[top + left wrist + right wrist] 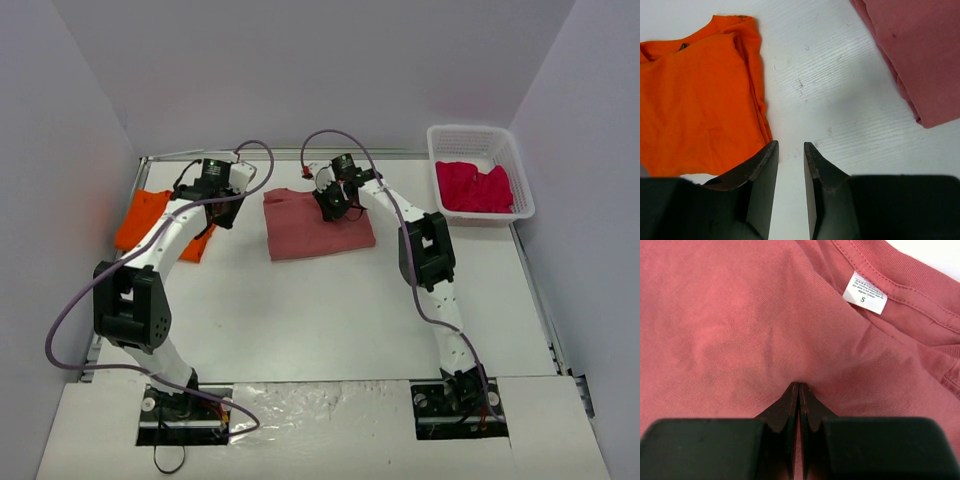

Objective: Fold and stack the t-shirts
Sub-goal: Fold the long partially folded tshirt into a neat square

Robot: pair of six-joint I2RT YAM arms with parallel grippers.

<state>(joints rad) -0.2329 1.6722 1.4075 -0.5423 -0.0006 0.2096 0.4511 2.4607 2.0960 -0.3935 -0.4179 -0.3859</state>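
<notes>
Operator: Where do the tees lie?

Spotter: Your red tee (318, 228) lies folded into a rough rectangle on the desk (330, 310), at the far middle. The orange tee (150, 222) lies at the far left, parted from the red one by a strip of white desk. The pink tee (475, 187) is bunched inside the white basket (521, 178) at the far right corner.

Operator: And my left claw?

Spotter: Your left claw (791, 146) hangs over that strip, just beside the orange tee's right edge. Its fingers are a little spread, with a narrow gap that holds nothing; only desk shows through it. In its wrist view you see the orange tee to the left and a folded edge of the red tee at the upper right.

Operator: The right one?

Spotter: Your right claw (798, 386) is on the red tee, toward the shirt's far edge. Its fingers are pressed together with the tips down on the cloth, and soft creases run in toward them. I cannot tell whether any cloth is caught between the tips. A white size tag (865, 292) marked S sits by the collar seam, up and to the right of the tips in that wrist view.
</notes>
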